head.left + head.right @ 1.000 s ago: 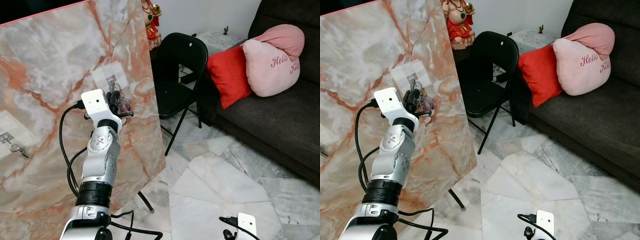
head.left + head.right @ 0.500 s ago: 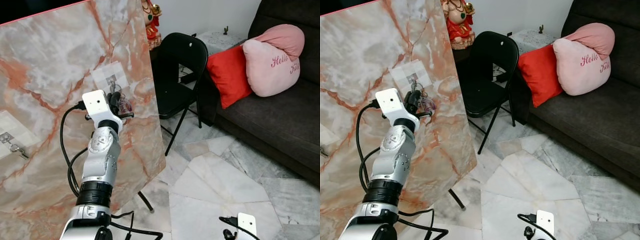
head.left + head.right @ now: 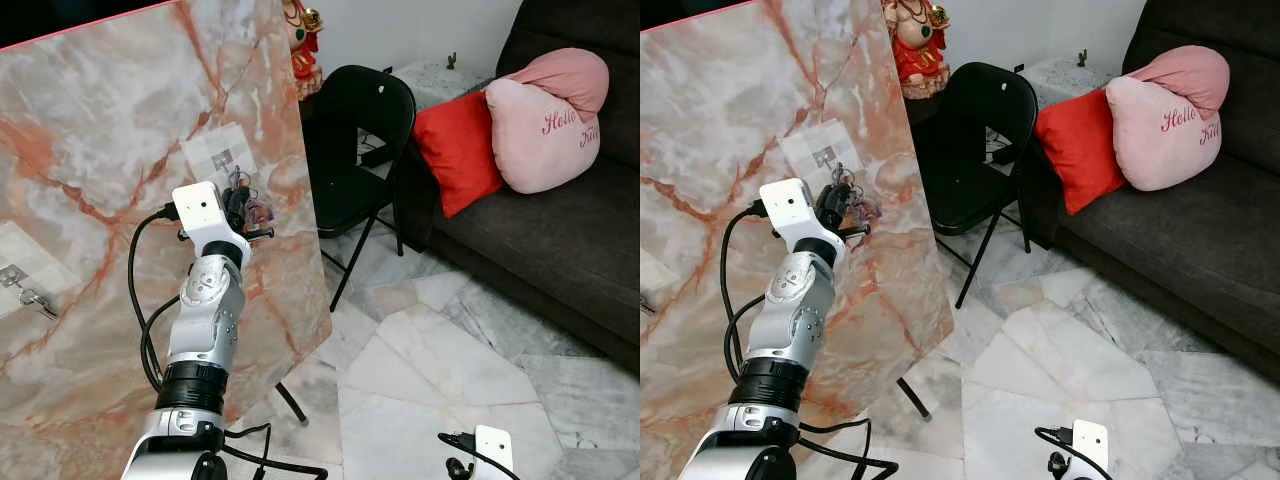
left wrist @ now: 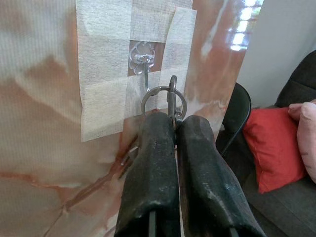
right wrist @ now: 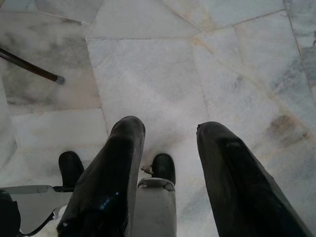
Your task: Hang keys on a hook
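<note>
Nearest, the right gripper (image 5: pixel 165 143) hangs idle over the pale marble floor tiles (image 5: pixel 163 64), its two black fingers apart with nothing between them.

Further up, the left gripper (image 4: pixel 174 121) is raised to the tilted, orange-veined marble board (image 3: pixel 100 130) and does the work. Its jaws are pressed together on the small metal key ring (image 4: pixel 162 101), with the rest of the bunch of keys (image 3: pixel 252 213) hanging just beside the fingers. The ring stands up out of the fingertips, its loop facing the board.

Directly beyond the ring is the small clear plastic hook with a metal prong (image 4: pixel 144 66), stuck on under strips of pale tape (image 4: pixel 103 59). In the left wrist view the prong's lower end overlaps the top of the ring; whether the ring is already over the tip or merely in front of it cannot be told. The hook's axis runs in line with the fingers, so the coming move probably turns on lifting the ring past the tip, then lowering it.

Behind the board stand a black folding chair (image 3: pixel 355 130) and a dark sofa with red and pink cushions (image 3: pixel 560 200)
</note>
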`<state>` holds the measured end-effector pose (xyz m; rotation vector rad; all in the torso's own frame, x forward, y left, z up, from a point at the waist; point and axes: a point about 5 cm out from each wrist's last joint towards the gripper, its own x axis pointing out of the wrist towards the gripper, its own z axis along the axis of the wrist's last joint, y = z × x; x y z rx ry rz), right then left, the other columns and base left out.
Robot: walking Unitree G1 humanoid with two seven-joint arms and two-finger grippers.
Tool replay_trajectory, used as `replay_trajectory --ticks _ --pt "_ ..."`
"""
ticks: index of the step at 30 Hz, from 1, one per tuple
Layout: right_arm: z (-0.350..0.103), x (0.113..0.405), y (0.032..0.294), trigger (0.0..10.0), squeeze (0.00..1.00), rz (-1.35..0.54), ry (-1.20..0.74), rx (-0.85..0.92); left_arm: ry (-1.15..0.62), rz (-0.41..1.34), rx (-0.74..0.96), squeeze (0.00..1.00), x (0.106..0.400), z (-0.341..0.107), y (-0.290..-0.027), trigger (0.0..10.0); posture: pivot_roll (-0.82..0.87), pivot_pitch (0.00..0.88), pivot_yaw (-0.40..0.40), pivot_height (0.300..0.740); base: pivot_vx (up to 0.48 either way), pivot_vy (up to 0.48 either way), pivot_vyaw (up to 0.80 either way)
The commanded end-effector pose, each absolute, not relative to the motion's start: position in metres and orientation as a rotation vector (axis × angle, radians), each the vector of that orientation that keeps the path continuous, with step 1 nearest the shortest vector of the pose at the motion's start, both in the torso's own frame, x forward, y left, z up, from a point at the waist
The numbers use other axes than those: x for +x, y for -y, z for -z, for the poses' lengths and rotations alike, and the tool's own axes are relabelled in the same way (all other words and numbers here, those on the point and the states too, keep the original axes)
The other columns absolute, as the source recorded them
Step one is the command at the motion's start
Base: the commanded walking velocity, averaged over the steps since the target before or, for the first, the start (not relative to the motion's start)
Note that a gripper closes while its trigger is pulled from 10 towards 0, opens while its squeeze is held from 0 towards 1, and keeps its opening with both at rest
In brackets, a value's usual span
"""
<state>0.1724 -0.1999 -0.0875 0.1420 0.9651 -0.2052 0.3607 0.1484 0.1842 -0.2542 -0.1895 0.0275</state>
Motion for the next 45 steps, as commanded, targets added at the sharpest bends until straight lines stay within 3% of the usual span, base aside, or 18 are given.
replay_trajectory --ticks 1,15,16,17,18,35,45 --pt "0.087 0.175 0.197 10.0 0.0 0.195 -0.959 0.145 0.208 -0.005 -0.249 0.0 0.363 -0.19 -0.146 10.0 -0.04 0.001 0.07 0.74 0.0 0.0 0.0" --pt "0.087 0.175 0.197 10.0 0.0 0.194 -0.958 0.146 0.217 -0.022 -0.071 0.0 0.363 -0.192 -0.144 10.0 -0.04 0.004 0.069 0.74 0.0 0.0 0.0" --pt "0.087 0.175 0.197 10.0 0.0 0.194 -0.957 0.146 0.217 -0.026 -0.07 0.18 0.363 -0.192 -0.145 10.0 -0.04 0.004 0.069 0.74 0.0 0.0 0.0" --pt "0.087 0.175 0.197 10.0 0.0 0.195 -0.956 0.148 0.216 -0.032 -0.067 0.65 0.363 -0.191 -0.145 10.0 -0.04 0.004 0.069 0.74 0.0 0.0 0.0" --pt "0.087 0.175 0.197 10.0 0.0 0.195 -0.955 0.148 0.215 -0.034 -0.062 1.0 0.363 -0.191 -0.146 10.0 -0.04 0.004 0.069 0.74 0.0 0.0 0.0" --pt "0.087 0.174 0.197 10.0 0.0 0.193 -0.956 0.15 0.212 0.013 -0.035 1.0 0.359 -0.188 -0.143 10.0 -0.04 0.007 0.069 0.74 0.0 0.0 0.0" --pt "0.088 0.173 0.197 10.0 0.0 0.2 -0.96 0.15 0.059 0.139 0.091 1.0 0.323 -0.134 -0.163 10.0 -0.03 0.011 0.067 0.74 0.0 0.0 0.0"
